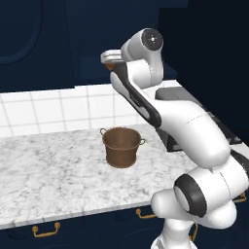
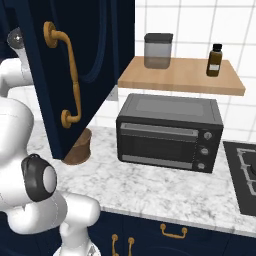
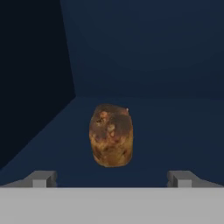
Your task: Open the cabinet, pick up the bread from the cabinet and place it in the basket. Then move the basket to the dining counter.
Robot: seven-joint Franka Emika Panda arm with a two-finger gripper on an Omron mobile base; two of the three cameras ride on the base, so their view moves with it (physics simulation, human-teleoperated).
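Hand view: the bread (image 3: 111,135), golden-brown with dark mottling, lies on the dark navy floor of the cabinet (image 3: 144,48), in front of the back wall with a side wall at left. The gripper (image 3: 112,178) faces it with jaws spread wide; one fingertip (image 3: 42,178) sits low at the left and the other at the right, the bread ahead of them in line with the gap, untouched. Nothing held.

Left base view: the arm reaches up into the cabinet opening above the tiled wall. The basket (image 1: 121,146) stands upright on the marble worktop (image 1: 48,180), just left of the arm, below the level of the hand.

Right base view: the cabinet door (image 2: 75,65) stands swung open, its long brass handle (image 2: 67,75) facing the camera, and hides most of the basket. A black toaster oven (image 2: 169,131) sits on the worktop to the right, under a wooden shelf (image 2: 182,75) carrying a grey canister (image 2: 158,50) and a small dark bottle (image 2: 214,60).
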